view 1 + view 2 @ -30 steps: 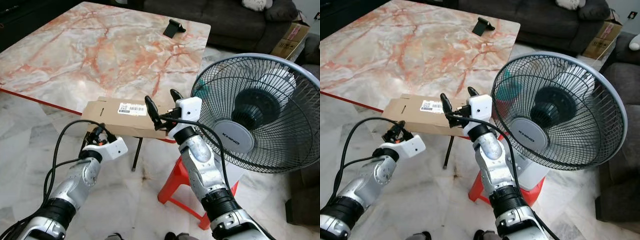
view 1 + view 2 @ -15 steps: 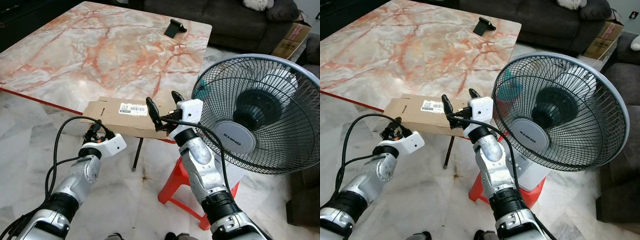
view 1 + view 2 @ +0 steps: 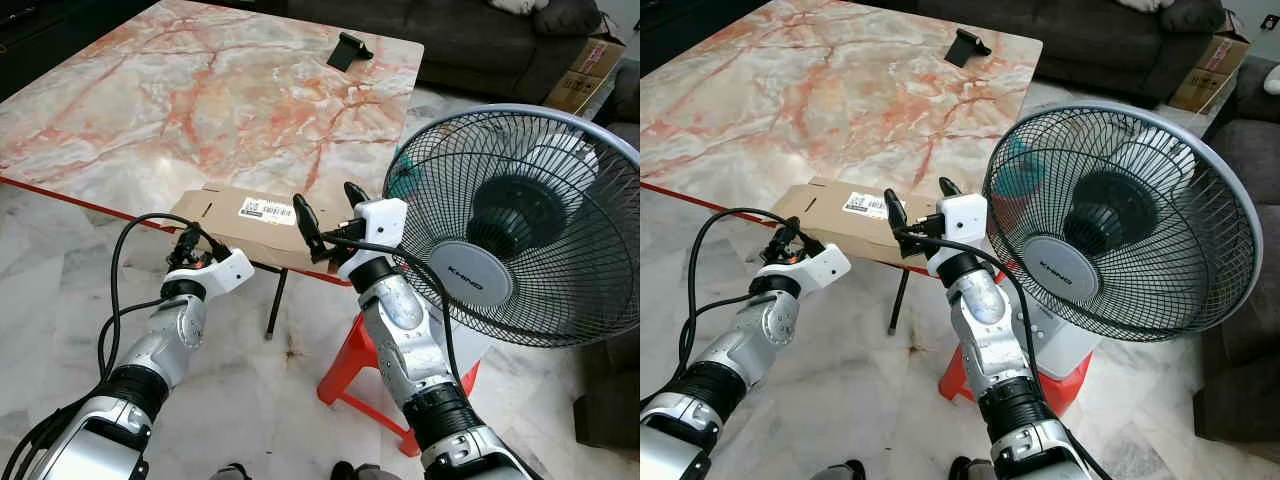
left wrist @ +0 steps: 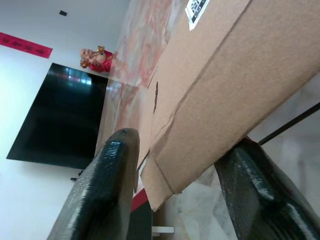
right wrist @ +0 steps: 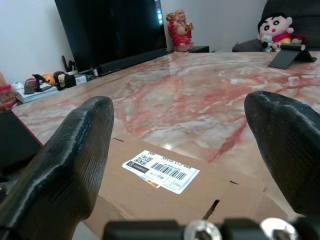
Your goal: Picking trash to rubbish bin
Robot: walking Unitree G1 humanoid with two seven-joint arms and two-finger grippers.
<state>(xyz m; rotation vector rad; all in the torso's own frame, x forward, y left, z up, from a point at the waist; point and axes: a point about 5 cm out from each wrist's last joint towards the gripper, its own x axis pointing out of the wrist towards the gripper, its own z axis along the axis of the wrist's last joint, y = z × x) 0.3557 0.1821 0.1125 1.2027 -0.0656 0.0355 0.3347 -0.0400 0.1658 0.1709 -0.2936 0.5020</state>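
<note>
A flattened cardboard box lies on the near edge of the marble tabletop, overhanging it toward the robot, with a white shipping label bearing a barcode and a QR code; its small print cannot be read. The fan on the right carries the brand "KHIND" on its hub and stands on a red stool. The left gripper is at the box's near left corner, its fingers spread with the cardboard edge between them, not clenched on it. The right gripper hovers over the box's right end, fingers released and wide apart above the label. A black phone stand sits at the far edge of the tabletop.
</note>
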